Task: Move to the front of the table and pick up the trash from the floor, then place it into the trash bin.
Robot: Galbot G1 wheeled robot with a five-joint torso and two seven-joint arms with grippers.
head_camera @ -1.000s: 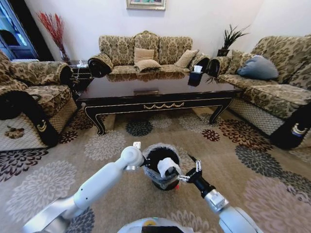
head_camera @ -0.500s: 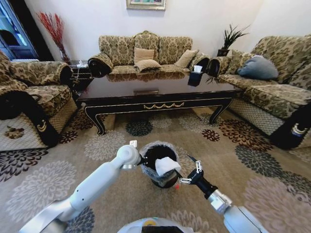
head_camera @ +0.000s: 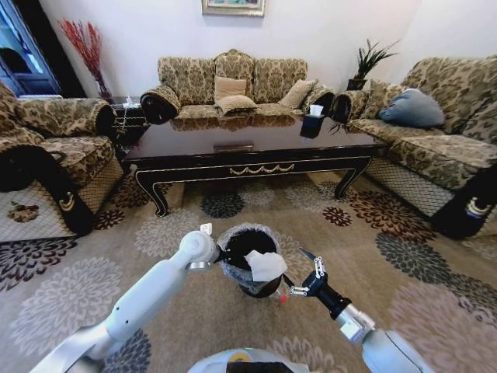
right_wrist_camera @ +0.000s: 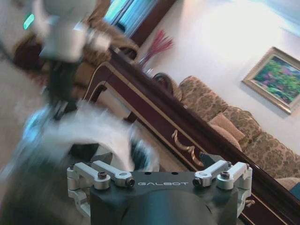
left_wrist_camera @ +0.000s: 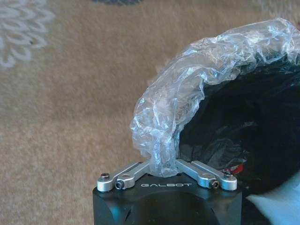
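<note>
Last step of the clean-up: the left gripper [left_wrist_camera: 161, 172] is clenched on the crinkled clear liner of the small round black trash bin [head_camera: 233, 272], on the flowered beige carpet [head_camera: 70, 299] before the glossy dark brown coffee table [head_camera: 256, 148]. Crumpled white tissue [head_camera: 266, 265] rests at the rim, half in. The right gripper [head_camera: 299, 289] hangs just beside, its pincer open. Judged next — easing the tissue fully inside. The left wrist view reveals the pinched liner; the head view, the tissue's perch.

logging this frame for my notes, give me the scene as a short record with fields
place: living room, patterned carpet, coffee table ahead with sofas around it
trash bin: black bin with clear liner, on the carpet between the arms
in the bin: white tissue lying at its rim
left gripper: shut on the bin's liner at the rim
right gripper: open, beside the bin, apart from the tissue
beside the bin: small red thing low by the right gripper, too small to identify
</note>
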